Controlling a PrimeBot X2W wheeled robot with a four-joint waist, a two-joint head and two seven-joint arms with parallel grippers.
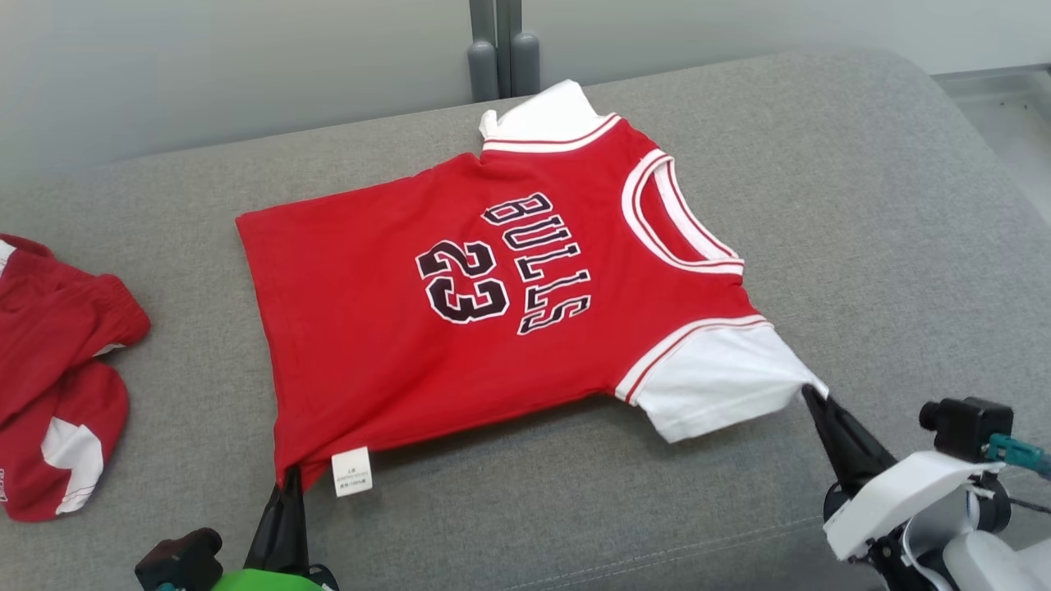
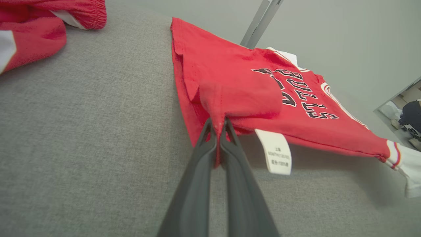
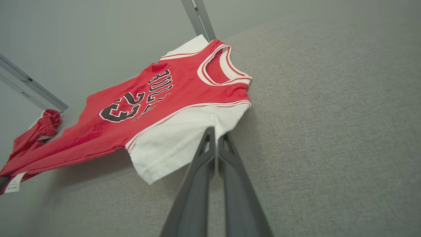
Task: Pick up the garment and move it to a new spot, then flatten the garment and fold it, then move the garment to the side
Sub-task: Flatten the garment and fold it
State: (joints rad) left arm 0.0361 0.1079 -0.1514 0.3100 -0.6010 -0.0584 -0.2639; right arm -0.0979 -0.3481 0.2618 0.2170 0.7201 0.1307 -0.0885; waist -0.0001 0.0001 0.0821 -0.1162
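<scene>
Dark tapered pincer fingers point(image 3: 197, 184), white wrist shell point(image 1: 895, 492), black camera point(image 1: 965, 425), teal cable point(image 1: 1018, 453)

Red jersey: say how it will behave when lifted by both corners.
Probably floppy: the red jersey drapes from the left gripper and right gripper onto the sofa. Likely light: two fingertip pinches hold its near edge up. May bunch: the hem is folded at the left pinch.

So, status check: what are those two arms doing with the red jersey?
Left gripper jaws shut on jersey hem corner. Right gripper jaws shut on white sleeve. Near edge lifted off cushion. Other red garment apart, left.
</scene>
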